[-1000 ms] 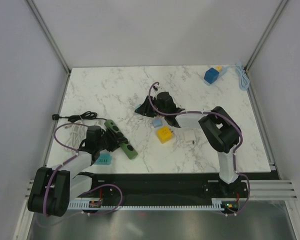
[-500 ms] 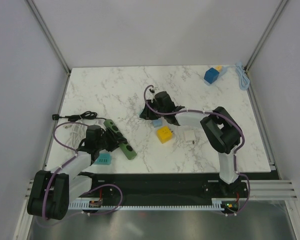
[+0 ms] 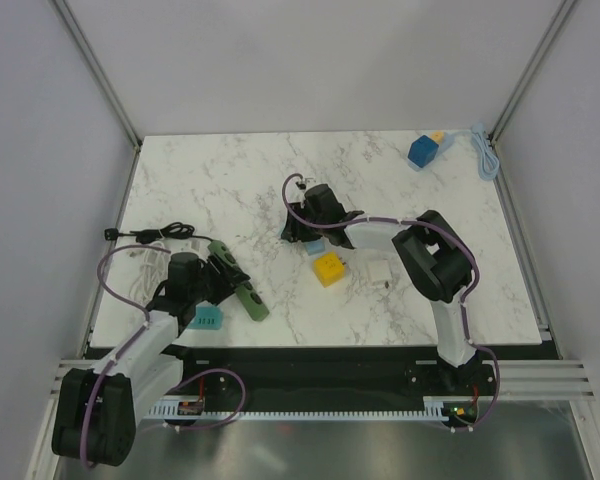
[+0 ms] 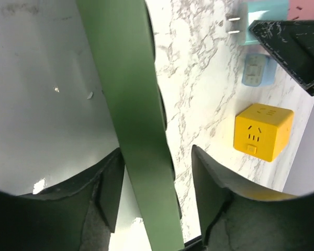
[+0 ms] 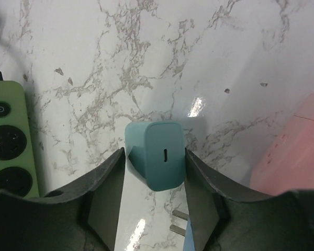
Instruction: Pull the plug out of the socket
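Observation:
My right gripper (image 5: 154,152) is half open around a teal plug (image 5: 156,157), whose end with a small slot faces the camera. The plug is clear of the green power strip (image 5: 5,141), which lies well to the left. In the top view the right gripper (image 3: 302,228) is at the table's middle and hides the plug. My left gripper (image 3: 218,278) is open around the green power strip (image 3: 242,292) at the near left. In the left wrist view the strip (image 4: 131,104) runs between the fingers (image 4: 107,183), against the left one with a slim gap at the other.
A yellow cube socket (image 3: 328,268), a light-blue adapter (image 3: 314,245) and a white adapter (image 3: 380,272) lie near the right gripper. A teal block (image 3: 208,318) sits by the left arm. Black cable (image 3: 150,235) coils at the left. A blue cube (image 3: 423,150) and a pale cable (image 3: 486,152) lie far right.
My right gripper has moved slightly right and nearer, over the light-blue adapter. My left gripper has drawn back slightly towards its base, turning the green strip's near end with it.

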Controlling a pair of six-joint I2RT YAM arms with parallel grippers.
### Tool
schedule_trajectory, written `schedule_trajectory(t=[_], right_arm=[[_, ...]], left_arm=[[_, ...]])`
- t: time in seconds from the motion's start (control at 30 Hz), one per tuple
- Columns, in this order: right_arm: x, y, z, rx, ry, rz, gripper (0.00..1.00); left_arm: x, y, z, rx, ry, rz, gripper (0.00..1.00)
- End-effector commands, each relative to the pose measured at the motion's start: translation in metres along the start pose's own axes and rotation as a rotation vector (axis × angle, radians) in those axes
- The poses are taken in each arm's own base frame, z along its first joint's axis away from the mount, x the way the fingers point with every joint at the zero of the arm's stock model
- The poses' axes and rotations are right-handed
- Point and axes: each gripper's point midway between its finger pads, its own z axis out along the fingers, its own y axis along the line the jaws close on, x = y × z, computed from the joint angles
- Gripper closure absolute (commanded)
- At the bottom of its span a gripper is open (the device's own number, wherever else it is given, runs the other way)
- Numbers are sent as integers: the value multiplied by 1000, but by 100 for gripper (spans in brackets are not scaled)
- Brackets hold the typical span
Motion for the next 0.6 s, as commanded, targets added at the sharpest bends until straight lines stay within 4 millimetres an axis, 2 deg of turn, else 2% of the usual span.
schedule_trajectory(t=[0.0,0.13,0.3,0.43,0.57], right_arm=[[-19,0,0,25,-44,-41,44],[-24,-1,-5,43,-55,-58,36],[-36,2,-17,56,-74,-85,29],[-48,8,-32,57,-100,-99,24],[-60,21,-54,38,-134,-106,22]], left_arm=[[-21,-12,-7,14,-82,47,38],[-24,-14,-15,6,-103,36,31],[-35,-25,-31,18,-155,44,30],[-47,-37,-50,32,-212,54,29],[-63,-55,-82,54,-295,80,29]])
